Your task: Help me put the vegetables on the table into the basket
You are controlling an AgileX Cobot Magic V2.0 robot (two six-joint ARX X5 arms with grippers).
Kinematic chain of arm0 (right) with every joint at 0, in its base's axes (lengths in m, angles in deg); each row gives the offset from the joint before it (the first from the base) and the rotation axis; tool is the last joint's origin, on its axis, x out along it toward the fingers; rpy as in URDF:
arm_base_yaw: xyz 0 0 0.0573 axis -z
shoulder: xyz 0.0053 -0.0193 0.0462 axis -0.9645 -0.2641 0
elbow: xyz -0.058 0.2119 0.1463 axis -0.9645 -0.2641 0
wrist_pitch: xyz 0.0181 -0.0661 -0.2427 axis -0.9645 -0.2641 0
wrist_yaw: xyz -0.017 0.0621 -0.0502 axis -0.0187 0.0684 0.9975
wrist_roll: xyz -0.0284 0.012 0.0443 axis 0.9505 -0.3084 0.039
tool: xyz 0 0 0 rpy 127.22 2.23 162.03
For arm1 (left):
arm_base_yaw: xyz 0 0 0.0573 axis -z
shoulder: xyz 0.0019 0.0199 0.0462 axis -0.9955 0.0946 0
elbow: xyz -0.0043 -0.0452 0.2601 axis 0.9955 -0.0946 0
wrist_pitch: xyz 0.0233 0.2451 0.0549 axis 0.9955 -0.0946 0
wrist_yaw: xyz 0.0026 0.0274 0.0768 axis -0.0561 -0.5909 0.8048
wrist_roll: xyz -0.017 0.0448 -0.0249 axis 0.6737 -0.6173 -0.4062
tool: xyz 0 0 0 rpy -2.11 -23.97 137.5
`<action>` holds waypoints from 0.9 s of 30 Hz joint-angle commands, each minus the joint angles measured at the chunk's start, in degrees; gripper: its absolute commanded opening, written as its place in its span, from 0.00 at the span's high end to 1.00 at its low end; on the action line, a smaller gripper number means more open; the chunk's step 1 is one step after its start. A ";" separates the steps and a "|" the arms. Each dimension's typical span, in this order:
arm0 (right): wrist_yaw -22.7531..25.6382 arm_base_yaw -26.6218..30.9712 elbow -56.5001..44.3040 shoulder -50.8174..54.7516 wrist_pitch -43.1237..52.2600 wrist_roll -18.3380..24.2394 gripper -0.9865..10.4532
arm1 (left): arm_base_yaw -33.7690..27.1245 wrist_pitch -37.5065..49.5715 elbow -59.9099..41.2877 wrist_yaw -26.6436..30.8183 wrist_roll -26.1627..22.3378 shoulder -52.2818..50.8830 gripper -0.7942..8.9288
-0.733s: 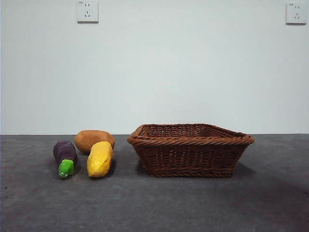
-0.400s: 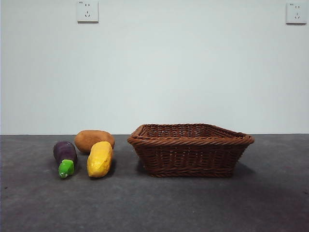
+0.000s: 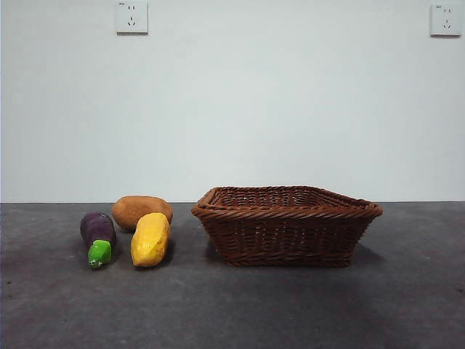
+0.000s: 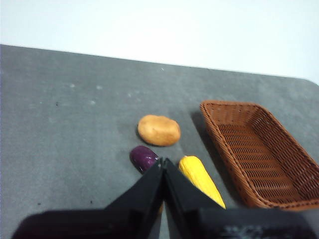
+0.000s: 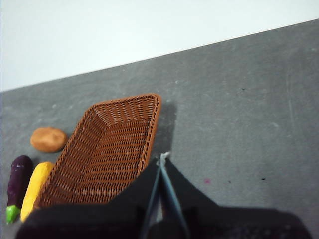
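Untouched, the eggplant (image 3: 98, 238), potato (image 3: 142, 210) and yellow vegetable (image 3: 150, 239) cluster beside the empty basket (image 3: 286, 225); left gripper (image 4: 163, 162) and right gripper (image 5: 163, 158) wait overhead, jaws together.

Dark grey table (image 3: 290, 313) bearing eggplant (image 3: 97, 234), potato (image 3: 139, 209), yellow vegetable (image 3: 150, 240) beside wicker basket (image 3: 285, 231).

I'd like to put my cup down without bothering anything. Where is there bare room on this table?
The table is bare right of the basket, along the whole front strip, and left of the eggplant. The basket itself holds nothing. It is crowded where eggplant, potato and yellow vegetable cluster, just left of the basket.
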 commanded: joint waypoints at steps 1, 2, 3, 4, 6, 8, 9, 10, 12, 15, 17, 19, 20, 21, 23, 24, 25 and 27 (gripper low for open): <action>-0.81 -0.07 6.43 -3.89 -4.90 4.13 0.92 | -0.17 -2.89 3.78 -1.38 -2.21 3.08 0.92; -0.96 -0.07 9.18 -5.73 -7.52 5.11 0.92 | -0.11 -3.96 5.20 -1.90 -2.71 4.17 0.92; -0.96 -0.07 10.73 -6.82 -9.16 6.16 0.92 | -0.09 -4.90 6.49 -2.54 -3.06 5.16 0.92; -0.98 -0.07 12.35 -7.93 -10.82 7.04 0.92 | -0.09 -5.64 7.52 -2.89 -3.23 5.88 0.92; -1.36 -0.07 15.43 -10.23 -14.03 9.01 0.92 | -0.09 -7.15 9.64 -3.82 -3.98 7.34 0.92; -1.99 -0.07 17.49 -11.85 -16.11 10.08 0.92 | -0.09 -7.96 11.04 -3.96 -4.04 8.33 0.92; -2.56 -0.07 18.25 -12.50 -16.87 10.69 0.92 | -0.09 -8.11 11.58 -4.17 -4.13 8.83 0.92; -2.93 -0.07 18.73 -13.00 -17.27 11.08 0.92 | -0.09 -8.35 12.02 -4.33 -4.37 9.22 0.92; -3.10 -0.07 19.30 -13.86 -17.79 11.67 0.92 | -0.09 -9.53 13.00 -5.49 -5.57 10.27 0.92; -3.13 -0.07 19.47 -14.78 -18.62 12.24 0.92 | -0.09 -10.75 13.40 -5.66 -5.99 11.28 0.92; -4.33 -0.07 19.47 -15.12 -18.67 13.35 0.91 | -0.09 -11.08 13.40 -6.05 -5.97 11.67 0.92; -5.75 -0.07 19.52 -15.10 -18.01 14.10 0.85 | -0.09 -10.56 13.44 -8.83 -5.97 11.80 0.82; -6.32 -0.07 19.58 -15.10 -17.49 14.10 0.75 | -0.09 -10.14 13.46 -9.73 -5.95 11.80 0.67; -7.65 -0.07 19.65 -15.10 -17.09 14.05 0.64 | -0.09 -9.88 13.46 -9.84 -5.95 11.80 0.45; -8.96 -0.07 19.78 -15.12 -16.94 13.46 0.45 | -0.09 -9.79 13.46 -9.88 -5.95 11.80 0.15; -9.07 -0.07 19.78 -15.12 -17.00 13.46 0.41 | -0.09 -9.79 13.46 -9.92 -5.95 11.80 0.14; -9.14 -0.07 19.78 -15.12 -17.03 13.46 0.41 | -0.09 -9.75 13.46 -9.92 -5.95 11.82 0.14; -9.14 -0.07 19.78 -15.12 -17.20 13.44 0.41 | -0.09 -9.44 13.73 -9.92 -5.73 12.11 0.14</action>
